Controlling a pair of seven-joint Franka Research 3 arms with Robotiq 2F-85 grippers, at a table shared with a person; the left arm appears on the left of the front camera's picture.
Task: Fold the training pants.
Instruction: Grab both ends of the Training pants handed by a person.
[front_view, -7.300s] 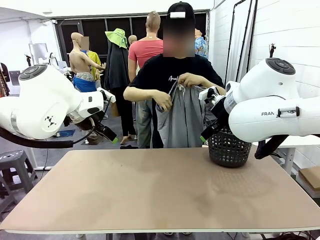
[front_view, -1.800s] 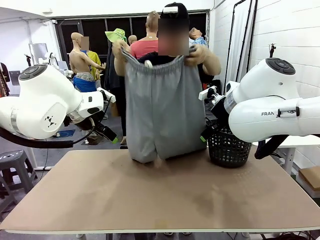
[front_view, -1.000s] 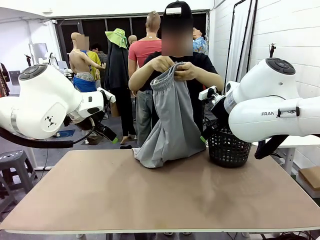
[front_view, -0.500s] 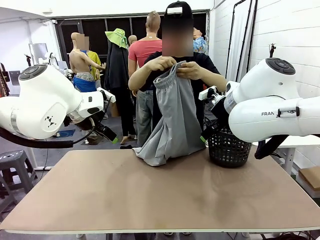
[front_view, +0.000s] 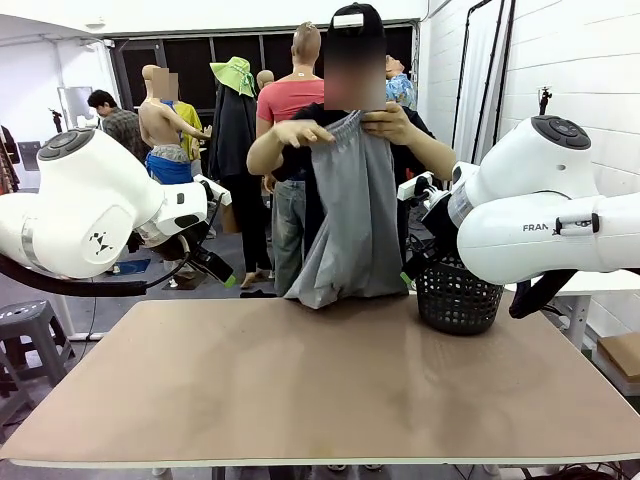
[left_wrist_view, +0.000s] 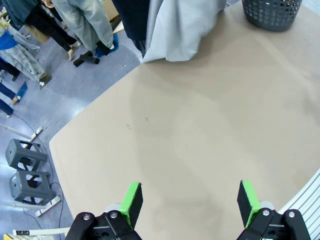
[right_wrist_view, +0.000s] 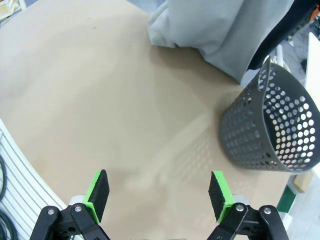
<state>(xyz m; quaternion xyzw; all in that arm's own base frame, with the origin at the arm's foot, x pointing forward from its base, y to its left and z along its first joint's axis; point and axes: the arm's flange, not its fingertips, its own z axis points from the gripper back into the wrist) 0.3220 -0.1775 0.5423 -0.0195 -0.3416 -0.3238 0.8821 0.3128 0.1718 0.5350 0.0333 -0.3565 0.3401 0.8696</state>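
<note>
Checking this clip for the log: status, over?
Left tool, right tool open, empty, above table. Training pants hanging from person's hands at far edge. Basket beside pants, robot's right.

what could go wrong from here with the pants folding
1. The person's hands hold the training pants doubled over, hem bunched at the far edge of the table; set down so, they may land creased or slide off.
2. The basket stands close beside them; spreading the cloth could snag or push it.

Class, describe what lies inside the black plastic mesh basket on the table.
Bare inner wall shows near the rim of the black plastic mesh basket; its bottom is hidden by its own side.
</note>
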